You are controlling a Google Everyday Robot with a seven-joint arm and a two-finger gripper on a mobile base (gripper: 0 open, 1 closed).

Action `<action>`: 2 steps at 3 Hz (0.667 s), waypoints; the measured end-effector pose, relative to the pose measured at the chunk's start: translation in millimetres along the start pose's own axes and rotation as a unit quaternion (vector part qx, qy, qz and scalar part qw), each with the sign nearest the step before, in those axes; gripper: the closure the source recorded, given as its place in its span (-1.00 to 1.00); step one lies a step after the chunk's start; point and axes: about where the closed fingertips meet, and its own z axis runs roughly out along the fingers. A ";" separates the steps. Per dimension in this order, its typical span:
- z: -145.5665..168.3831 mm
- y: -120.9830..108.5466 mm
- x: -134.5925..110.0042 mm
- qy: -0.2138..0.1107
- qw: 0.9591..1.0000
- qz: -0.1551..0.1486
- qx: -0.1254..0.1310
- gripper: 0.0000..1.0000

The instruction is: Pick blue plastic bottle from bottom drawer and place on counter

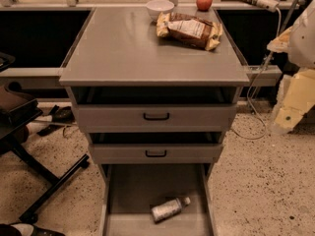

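The blue plastic bottle [170, 209] lies on its side on the floor of the open bottom drawer [133, 191], white cap pointing right and away. The counter [128, 48] is the wide grey top of the cabinet. My arm comes in at the right edge of the camera view, and its pale end, the gripper [287, 117], hangs to the right of the cabinet above the height of the top drawer. It is well above and to the right of the bottle and touches nothing.
On the counter's far side lie a yellow-brown snack bag [189, 30], a white bowl [160, 7] and a red apple [204, 1]. Two shallower drawers with black handles [156, 116] are partly pulled out. A black chair base [44, 181] stands on the left.
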 end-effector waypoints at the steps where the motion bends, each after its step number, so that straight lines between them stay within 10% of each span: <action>1: 0.0 0.0 0.0 0.000 1.000 0.000 0.000 -1.00; 2: 20.7 1.9 5.6 -0.023 0.999 0.020 -0.011 -1.00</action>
